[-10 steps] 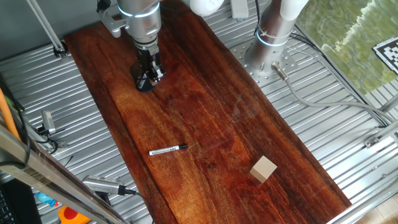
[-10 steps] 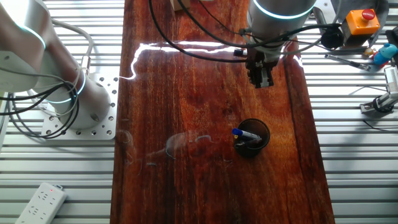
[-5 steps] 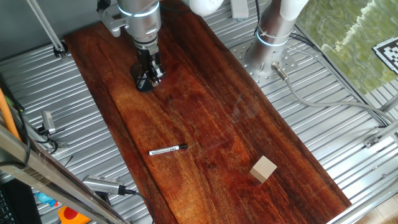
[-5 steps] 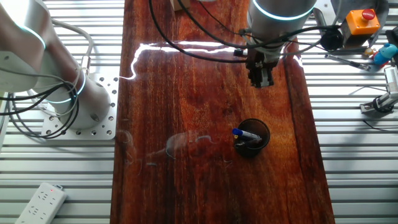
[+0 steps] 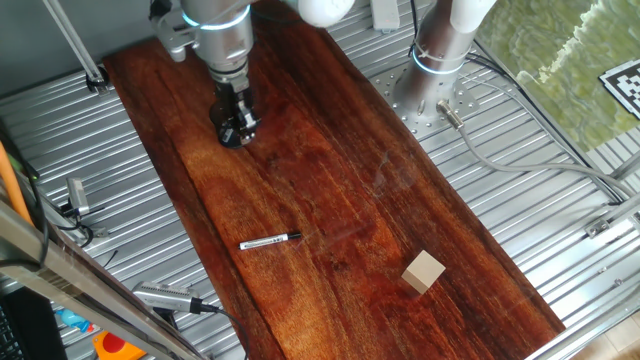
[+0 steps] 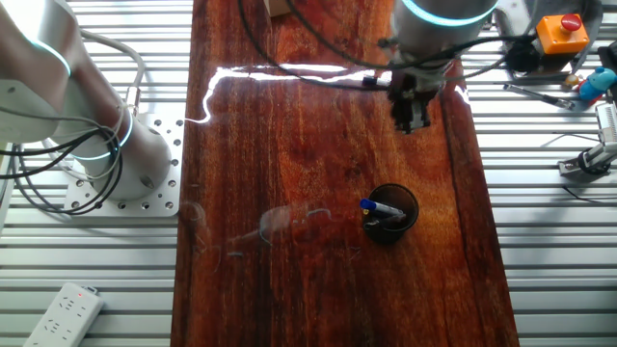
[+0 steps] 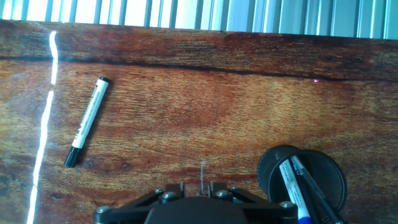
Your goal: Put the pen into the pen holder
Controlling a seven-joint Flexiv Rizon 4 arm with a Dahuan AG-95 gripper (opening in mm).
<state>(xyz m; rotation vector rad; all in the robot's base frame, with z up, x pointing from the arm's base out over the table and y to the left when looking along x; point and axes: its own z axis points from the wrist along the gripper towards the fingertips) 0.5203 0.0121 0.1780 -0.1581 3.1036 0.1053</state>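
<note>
The pen is slim and white with a black tip, and it lies flat on the wooden board; in the hand view it is at the upper left. In the other fixed view the arm hides it. The pen holder is a small black round cup holding a blue-capped pen; it shows at the lower right of the hand view. My gripper hovers above the board close to the holder, with the holder partly hidden behind it. It also shows in the other fixed view. Its jaws are slightly open and empty.
A tan wooden cube sits near the board's far end from the holder. A second robot base stands beside the board. Tools and cables lie on the metal table around it.
The gripper has shifted a little sideways above the board, next to the holder. The pen, the holder and the cube have not moved.
</note>
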